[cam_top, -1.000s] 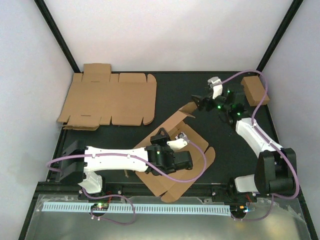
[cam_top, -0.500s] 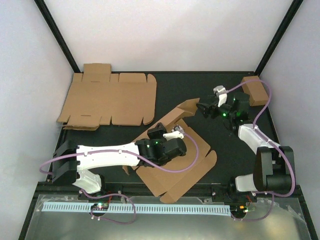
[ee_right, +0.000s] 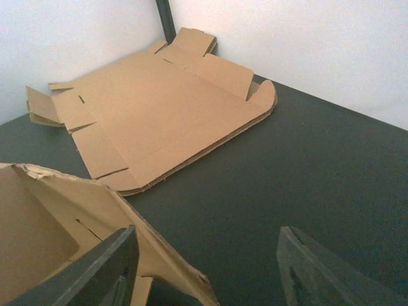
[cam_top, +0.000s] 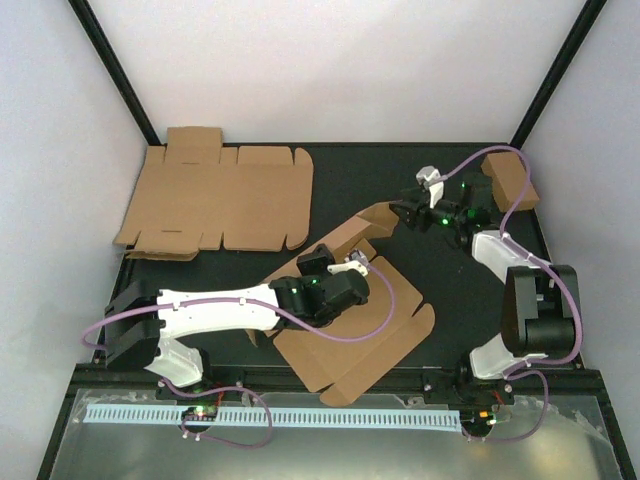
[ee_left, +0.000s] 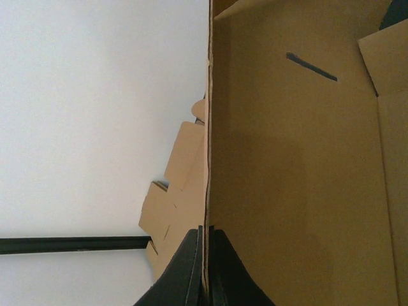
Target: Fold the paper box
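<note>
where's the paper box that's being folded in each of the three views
top external: the paper box sits at the centre, slightly low.
left wrist: the paper box fills the right half, its edge pinched by the left gripper.
right wrist: the paper box is in the lower left corner.
shared landmark: the flat cardboard sheet, far left from above, upper middle in the right wrist view.

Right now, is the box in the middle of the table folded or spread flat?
Partly folded. One side panel stands up, its edge pinched by the left gripper; the rest of the box lies spread flat.
</note>
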